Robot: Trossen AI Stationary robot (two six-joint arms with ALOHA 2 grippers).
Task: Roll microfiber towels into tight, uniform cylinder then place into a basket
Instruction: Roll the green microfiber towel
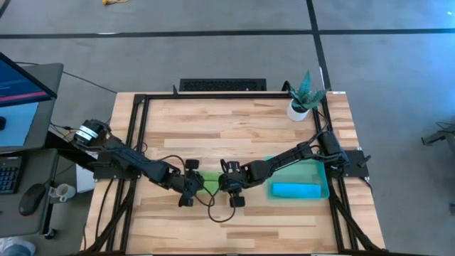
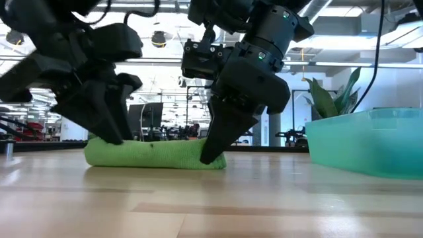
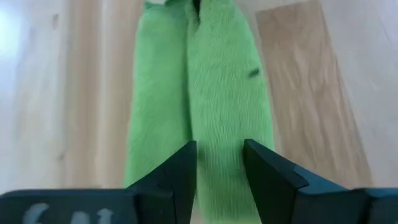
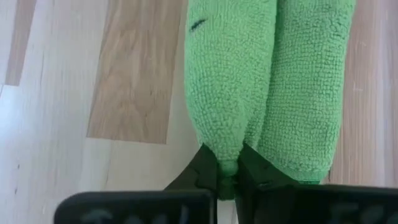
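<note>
Your scene, big to small:

Table [image 1: 234, 121]: light wood, black frame.

Basket [image 1: 318, 171]: teal, table's right side; blue towel [image 1: 297, 190] lying inside it.

Green towel [image 2: 155, 153]: folded into narrow strip, lying flat on table mid-front, between both arms, left of basket.

Left gripper [image 3: 219, 165]: at strip's left end, fingers part-open, straddling fabric; you can't tell if it grips.

Right gripper [image 4: 227, 169]: at strip's right end, fingers pinched nearly together on fold of green towel.

Potted plant [image 1: 304, 96]: back right corner.
</note>
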